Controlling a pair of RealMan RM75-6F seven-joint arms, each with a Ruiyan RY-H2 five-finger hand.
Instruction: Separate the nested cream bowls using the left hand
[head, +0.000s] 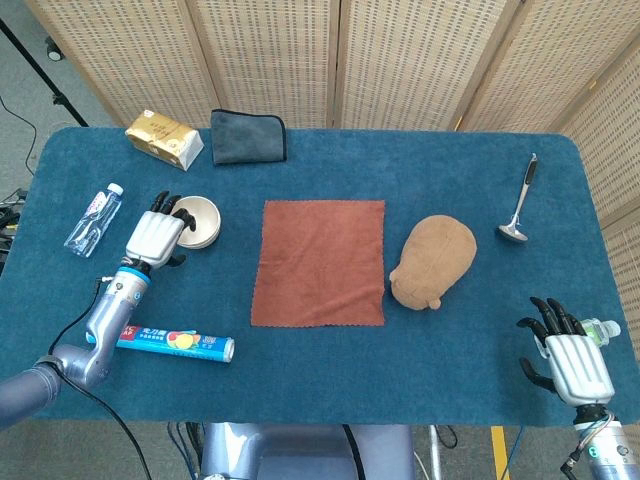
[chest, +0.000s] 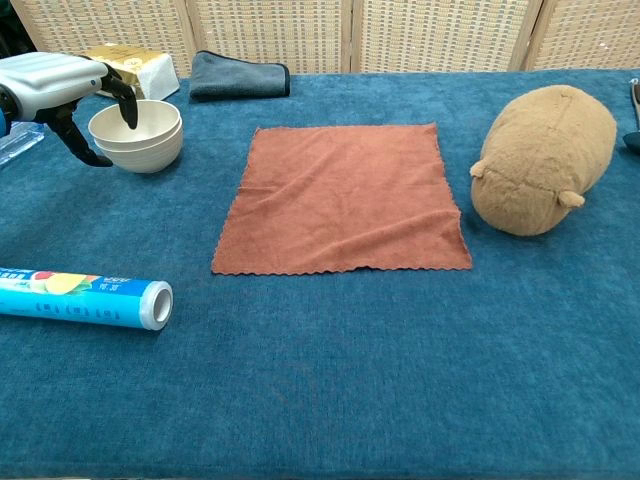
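Two nested cream bowls (head: 203, 221) (chest: 143, 136) stand on the blue table, left of the rust cloth. My left hand (head: 153, 237) (chest: 48, 78) is at their left rim. Its fingers (chest: 129, 106) hook over the rim and dip into the top bowl, while the thumb (chest: 76, 147) hangs outside the wall, a little apart from it. The bowls sit flat and still nested. My right hand (head: 570, 362) rests at the table's near right corner with fingers spread and nothing in it; the chest view does not show it.
A rust cloth (head: 320, 262) lies mid-table, a brown plush (head: 432, 260) to its right. A wrap roll (head: 176, 342) lies near the left forearm, a water bottle (head: 93, 218) left of the hand. Tissue pack (head: 163, 138), grey cloth (head: 247, 137) and ladle (head: 518, 205) lie further back.
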